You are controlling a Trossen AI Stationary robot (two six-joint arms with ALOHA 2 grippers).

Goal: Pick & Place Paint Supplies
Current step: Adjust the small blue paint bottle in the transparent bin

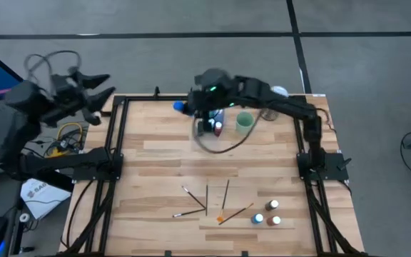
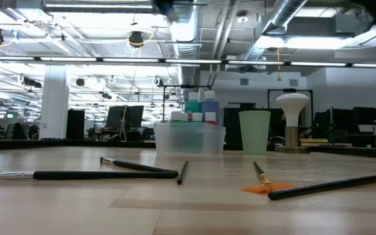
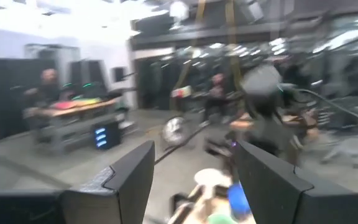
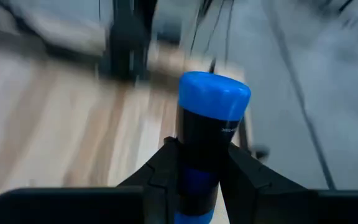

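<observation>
My right gripper (image 4: 197, 180) is over the table's far edge, left of the clear tray (image 1: 220, 150), and is shut on a dark bottle (image 1: 180, 107) with a blue cap. The tray holds several white-capped paint bottles (image 2: 201, 108), blue and teal among them. Several thin paintbrushes (image 1: 207, 200) lie flat on the near middle of the table; one (image 2: 325, 186) has an orange tip. Three small bottles (image 1: 266, 216) stand right of them. My left gripper (image 1: 102, 89) is open, raised off the table's far left corner. My right gripper pinches the dark bottle's body (image 4: 201, 162), below the blue cap (image 4: 213, 99), between its two fingers (image 4: 160, 174). The bottle lies along the fingers, and its cap end sticks out past the fingertips toward the table's left. It is lifted clear of the table.
A pale green cup (image 1: 245, 121) stands just right of the tray near the far edge. Black frame rails (image 1: 116, 143) run along the left and right sides of the table. Bare wood lies between the tray and the brushes.
</observation>
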